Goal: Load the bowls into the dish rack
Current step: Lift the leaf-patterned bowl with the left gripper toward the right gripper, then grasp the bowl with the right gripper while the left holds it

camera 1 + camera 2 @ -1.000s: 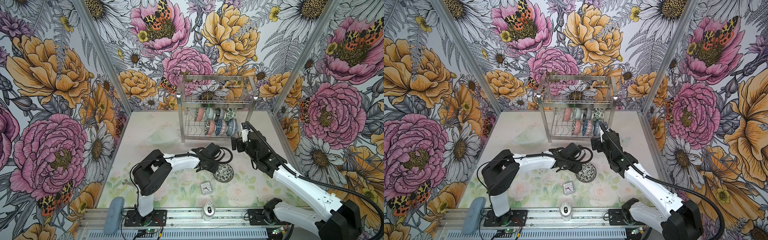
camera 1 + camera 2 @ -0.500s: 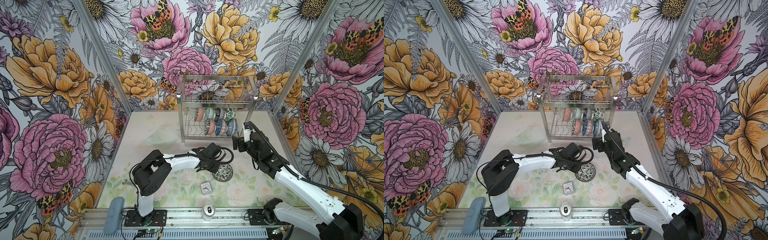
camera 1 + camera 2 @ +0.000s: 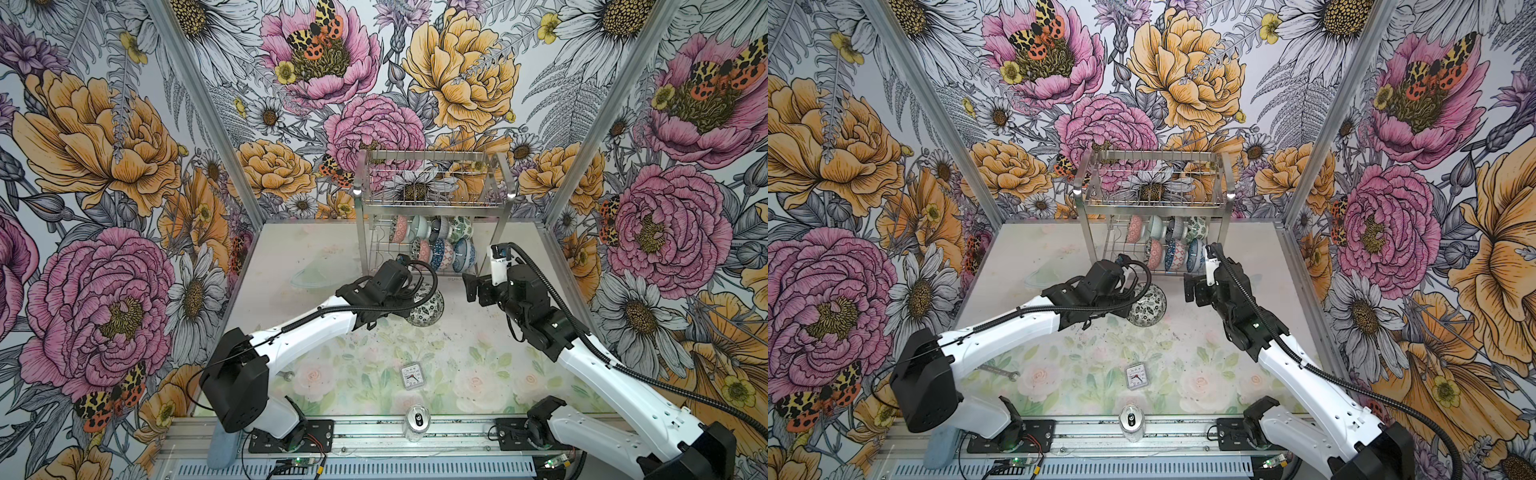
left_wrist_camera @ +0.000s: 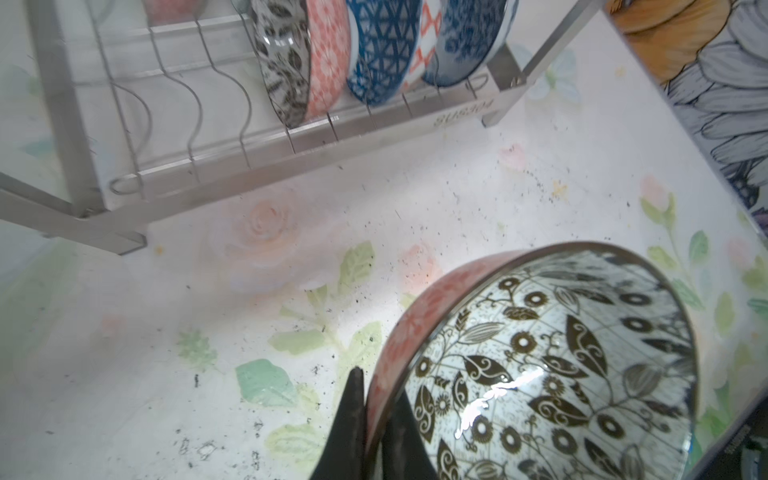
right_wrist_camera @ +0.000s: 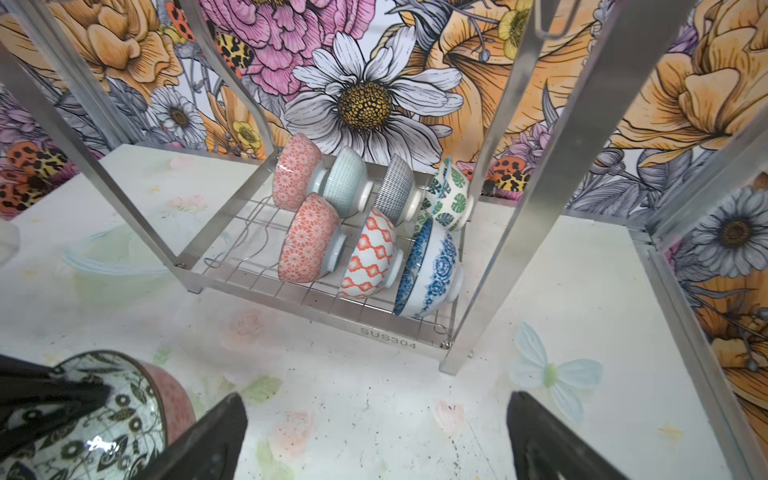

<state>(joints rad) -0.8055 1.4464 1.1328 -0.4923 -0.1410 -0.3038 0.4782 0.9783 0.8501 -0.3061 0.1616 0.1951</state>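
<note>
My left gripper point(image 4: 376, 395) is shut on the rim of a black-white leaf bowl with a pink side point(image 4: 561, 374), one finger inside and one outside. In both top views this bowl point(image 3: 427, 309) point(image 3: 1147, 304) hangs tilted just above the table in front of the dish rack point(image 3: 432, 203) point(image 3: 1152, 204). Several bowls point(image 5: 309, 239) stand on edge in two rows on the rack's lower tier point(image 5: 386, 332). My right gripper point(image 5: 374, 409) is open and empty, to the right of the held bowl and in front of the rack's right leg point(image 3: 467, 286).
A small square clock point(image 3: 411, 376) and a can point(image 3: 417, 422) sit near the front edge. A clear lid point(image 3: 318, 276) lies left of the rack. A wrench point(image 3: 1000, 372) lies by the left arm's base. The rack's left-hand wire slots point(image 4: 195, 120) hold nothing.
My left gripper has shut on the leaf bowl's rim, and the bowl has come up off the table, tilted and moved toward the rack. The right arm has barely shifted.
</note>
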